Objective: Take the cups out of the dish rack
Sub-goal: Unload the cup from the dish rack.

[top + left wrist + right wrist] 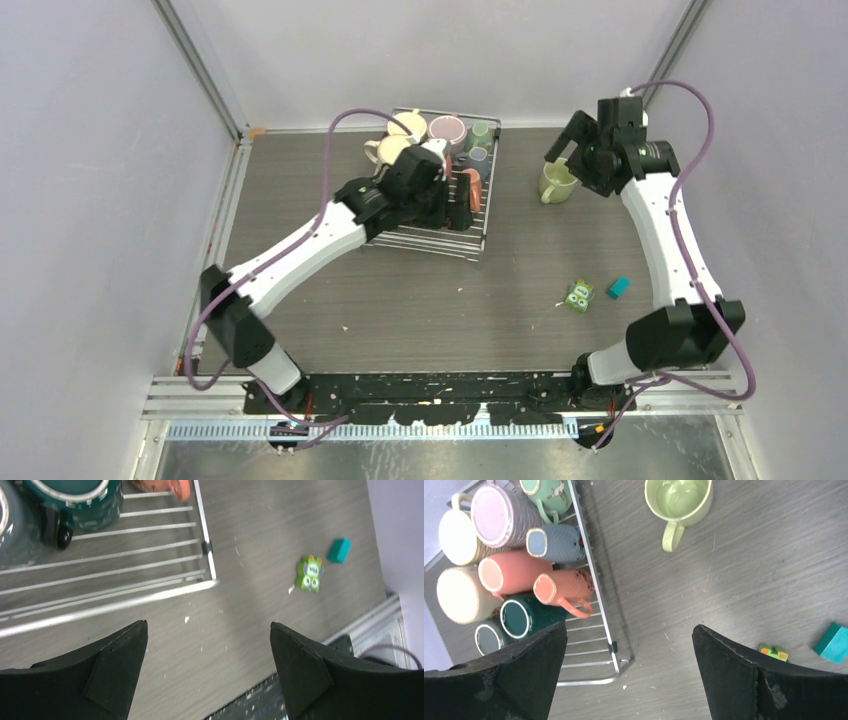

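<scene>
Bench [400, 300], grey wood grain, walled on three sides.

Loose things: we note a green toy [773, 653] and a teal block [834, 643] just beside each other on the bench's right half, well apart from the rack and from any cup. Nothing lies between the rack and the pale green cup.

Rack [596, 620] sits at the far middle of the bench. We count nine cups in it, packed so that they touch:
- two cream [454, 530] [461, 595]
- mauve [499, 517]
- green [546, 492]
- blue-grey [556, 542]
- two salmon [509, 575] [566, 590], the second with its handle poking toward the right rim
- dark teal [526, 617]
- grey [491, 637]

All crowd the far end. The near bars are bare.

Pale green cup [679, 500] stands upright on the bench, mouth up, right of the rack and apart from it.

Left jaws: spread wide, holding nothing, above the rack's near right corner [207, 582], with the dark teal cup [85, 502] close by.

Right jaws: spread wide, holding nothing, above the bench by the pale green cup. In the wrist view the cup lies beyond the fingertips, not between them.
</scene>
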Controlling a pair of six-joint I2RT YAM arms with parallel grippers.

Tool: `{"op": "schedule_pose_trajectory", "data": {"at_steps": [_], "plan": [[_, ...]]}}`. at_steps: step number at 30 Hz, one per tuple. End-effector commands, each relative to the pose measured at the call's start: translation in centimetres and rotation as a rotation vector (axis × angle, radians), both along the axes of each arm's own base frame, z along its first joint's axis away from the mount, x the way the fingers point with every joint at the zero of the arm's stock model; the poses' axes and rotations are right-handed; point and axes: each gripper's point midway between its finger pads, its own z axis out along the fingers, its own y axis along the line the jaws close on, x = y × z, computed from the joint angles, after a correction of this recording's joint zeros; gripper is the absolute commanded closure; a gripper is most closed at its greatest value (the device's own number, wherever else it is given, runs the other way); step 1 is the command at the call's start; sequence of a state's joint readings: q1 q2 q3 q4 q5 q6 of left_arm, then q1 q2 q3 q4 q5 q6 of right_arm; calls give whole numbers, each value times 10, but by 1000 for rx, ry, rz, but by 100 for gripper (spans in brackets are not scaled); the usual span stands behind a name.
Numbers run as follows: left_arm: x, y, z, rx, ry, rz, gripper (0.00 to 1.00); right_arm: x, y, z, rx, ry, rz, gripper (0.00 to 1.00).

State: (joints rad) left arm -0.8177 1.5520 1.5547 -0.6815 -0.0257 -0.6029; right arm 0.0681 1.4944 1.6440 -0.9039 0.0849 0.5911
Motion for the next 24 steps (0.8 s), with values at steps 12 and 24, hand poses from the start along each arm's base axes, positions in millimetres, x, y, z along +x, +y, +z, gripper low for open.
{"op": "schedule_pose_trajectory", "data": {"at_steps": [12, 24], "plan": [[100, -50, -73, 197, -39, 300, 18, -80, 11, 62, 125, -228, 14, 0], [139, -71, -108, 292, -82, 336, 28, -103, 16, 75, 148, -260, 44, 0]]}}
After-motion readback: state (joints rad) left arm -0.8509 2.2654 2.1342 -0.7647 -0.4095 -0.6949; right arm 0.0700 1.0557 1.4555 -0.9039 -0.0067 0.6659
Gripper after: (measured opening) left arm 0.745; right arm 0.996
